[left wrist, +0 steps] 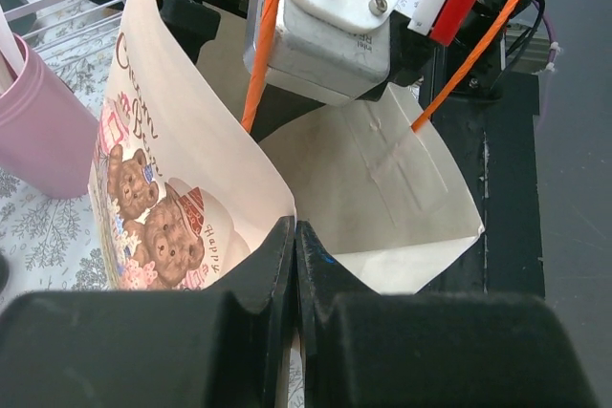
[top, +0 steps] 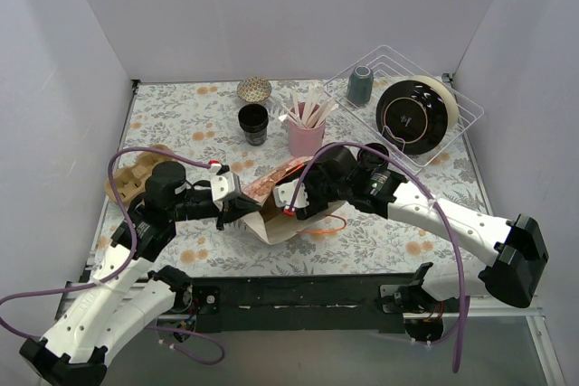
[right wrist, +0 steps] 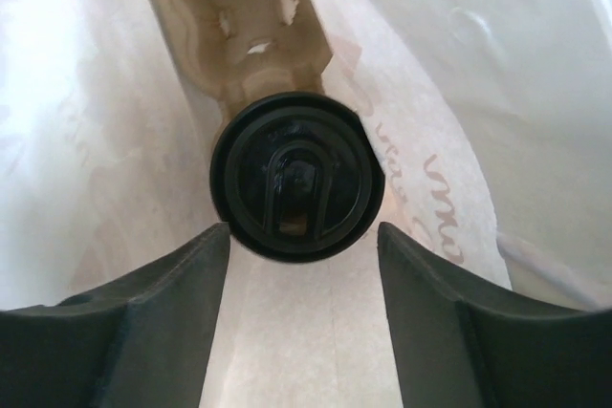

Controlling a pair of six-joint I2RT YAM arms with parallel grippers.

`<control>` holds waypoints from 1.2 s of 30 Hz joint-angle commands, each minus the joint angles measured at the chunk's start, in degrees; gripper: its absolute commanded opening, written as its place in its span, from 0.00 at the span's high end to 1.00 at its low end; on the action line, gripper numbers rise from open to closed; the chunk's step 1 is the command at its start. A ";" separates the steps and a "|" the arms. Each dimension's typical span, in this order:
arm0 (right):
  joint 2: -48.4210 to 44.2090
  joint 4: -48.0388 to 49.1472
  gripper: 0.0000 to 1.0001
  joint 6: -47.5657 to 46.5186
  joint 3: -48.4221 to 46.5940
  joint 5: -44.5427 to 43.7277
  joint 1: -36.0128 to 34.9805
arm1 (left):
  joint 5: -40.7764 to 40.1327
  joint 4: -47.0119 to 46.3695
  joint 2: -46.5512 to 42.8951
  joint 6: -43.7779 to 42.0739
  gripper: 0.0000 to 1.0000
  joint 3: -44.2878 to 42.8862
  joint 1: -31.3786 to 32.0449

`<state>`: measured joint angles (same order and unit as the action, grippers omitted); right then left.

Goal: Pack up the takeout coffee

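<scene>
The takeout coffee (right wrist: pixel 297 177) shows only in the right wrist view: a black cup with a glossy black lid, seen from above. It stands inside the paper bag (top: pixel 282 226) against a brown cardboard carrier (right wrist: pixel 239 35). My right gripper (right wrist: pixel 304 241) reaches down into the bag, open, its fingers (right wrist: pixel 163 312) on either side just short of the lid and apart from it. My left gripper (left wrist: pixel 295 231) is shut on the bag's rim, holding the bear-printed bag (left wrist: pixel 163 226) open. From above, the right wrist (top: pixel 312 189) covers the bag's mouth, and the left gripper (top: pixel 237 208) is at the bag's left edge.
A pink cup of stirrers (top: pixel 306 136) and a lidless black cup (top: pixel 253 123) stand behind the bag, with a small patterned bowl (top: pixel 254 89) farther back. A wire rack (top: pixel 457 128) at the back right holds a grey-blue tumbler (top: pixel 360 86) and a black dish (top: pixel 412 115). A cardboard tray (top: pixel 127 178) lies left.
</scene>
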<state>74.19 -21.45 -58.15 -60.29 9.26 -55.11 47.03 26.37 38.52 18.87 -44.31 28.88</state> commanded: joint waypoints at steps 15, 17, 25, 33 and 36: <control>1.12 -5.18 0.77 1.03 -6.59 5.86 0.44 | 1.84 -0.87 1.11 2.30 1.00 -1.65 0.30; 2.53 -5.44 0.79 0.93 -7.64 5.77 0.44 | 1.84 -2.54 1.55 4.32 1.00 -1.56 0.38; 4.64 -5.97 0.85 2.52 -10.11 4.90 0.44 | 3.16 -5.10 2.35 6.70 1.00 -1.04 0.30; 5.79 -9.74 0.89 2.78 -14.06 2.61 0.71 | 3.16 -4.66 2.17 7.14 1.00 -0.95 0.30; 5.53 -14.31 0.90 3.04 -14.94 4.10 0.71 | 2.99 -4.23 1.73 7.14 1.00 -0.86 0.38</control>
<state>80.03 -30.76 -56.16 -71.85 12.23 -54.85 48.73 23.05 41.21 25.69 -45.41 28.99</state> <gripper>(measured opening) 0.107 0.010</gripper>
